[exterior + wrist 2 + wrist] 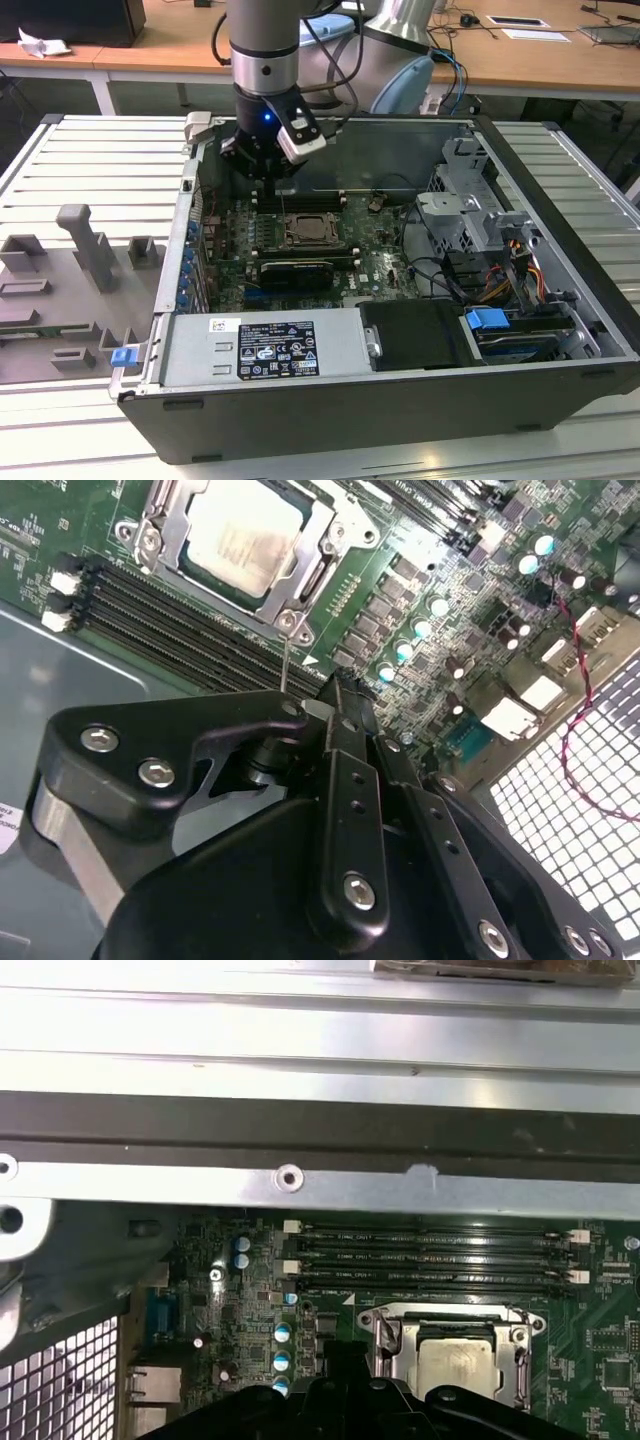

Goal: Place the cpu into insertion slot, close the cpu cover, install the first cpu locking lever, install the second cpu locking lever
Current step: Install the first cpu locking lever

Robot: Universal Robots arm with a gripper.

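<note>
Overhead, one gripper [338, 692], fingers [350, 780] together, hovers near one cpu [240, 535] framed by one cpu cover [160, 535].

Pale cpu [455, 1365] seated in metal-rimmed insertion slot [450, 1312], black memory slots [430, 1257] beside it, grey chassis rail [300, 1182] beyond

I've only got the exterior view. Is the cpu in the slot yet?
Observer: Yes. In both wrist views the cpu lies seated, pale face up.
Operator: Is the cover down?
Observer: It looks so; the cover lies flat around the cpu.
Operator: And the levers?
Observer: In the second wrist view one thin lever stands up from the cover's corner, beside the gripper.
</note>
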